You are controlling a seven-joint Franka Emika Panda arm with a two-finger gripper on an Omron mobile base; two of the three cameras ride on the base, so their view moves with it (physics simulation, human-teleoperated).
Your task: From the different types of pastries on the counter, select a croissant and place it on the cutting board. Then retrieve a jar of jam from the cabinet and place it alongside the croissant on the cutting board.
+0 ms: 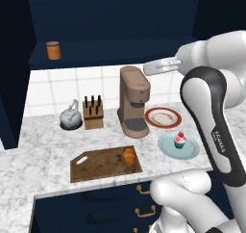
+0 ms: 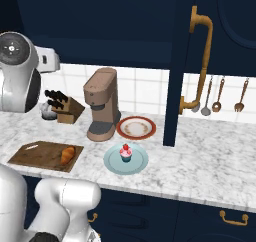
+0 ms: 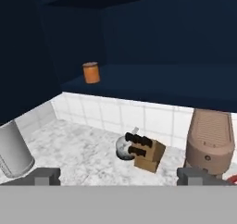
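**Croissant on the board, jam jar on the cabinet shelf, hand empty**

Nearest the front edge of the tabletop [image 1: 29, 155] lies the cutting board [image 1: 96, 167], its long side running along that edge and its handle slot at the left end. The croissant [image 1: 129, 156] rests on the board's right end, close to the far right corner; its long axis runs roughly across the board, from the front edge toward the wall, tilted a little. In the right base view the croissant [image 2: 67, 154] sits on the end of the cutting board [image 2: 35, 155] nearest the cupcake.

Right of the board, a pale blue plate [image 1: 190, 150] carries the pink-frosted cupcake [image 1: 180, 139], upright with its cherry on top. Just behind it lies a second plate with a red-brown rim [image 1: 163, 117], bare.

Along the back edge, against the tiled wall, stand a grey kettle [image 1: 70, 117], a wooden knife block [image 1: 93, 113] just beside it, and a brown coffee machine [image 1: 133, 101] further right.

The hand [image 3: 119, 176] is raised above the tabletop, facing the cabinet; its fingertips [image 3: 44, 176] stand wide apart, holding and touching nothing.

Farthest back, the jar of jam [image 1: 53, 50] stands upright on the recessed shelf of the dark navy cabinet [image 1: 110, 15], near the shelf's left end, its axis vertical. In the hand view the jar [image 3: 91, 72] is well apart from the hand.
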